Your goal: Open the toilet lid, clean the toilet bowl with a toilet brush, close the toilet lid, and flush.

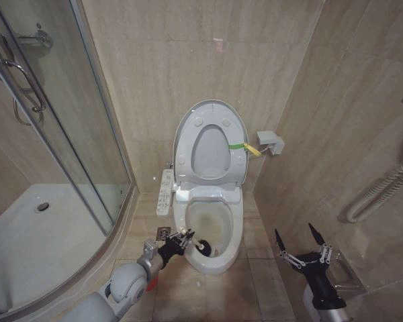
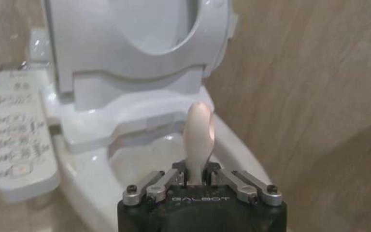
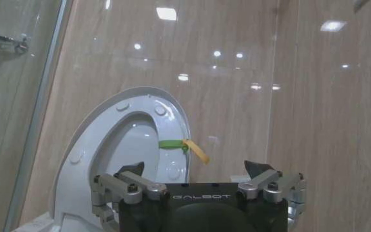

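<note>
The left gripper [image 1: 183, 239] pinches the pale handle of the one toilet brush [image 1: 203, 248]. The brush's long axis runs from the jaws rightward, over the near rim of the single toilet bowl [image 1: 215, 258], dark head inside. The one toilet lid [image 1: 211, 143] stands upright behind. The right gripper [image 1: 301, 244], jaws spread and empty, waits well right of the bowl.

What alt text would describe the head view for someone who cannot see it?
The left gripper holds the toilet brush at the front rim of the stained toilet bowl. The toilet lid stands raised against the wall. The right gripper waits open to the right.
</note>
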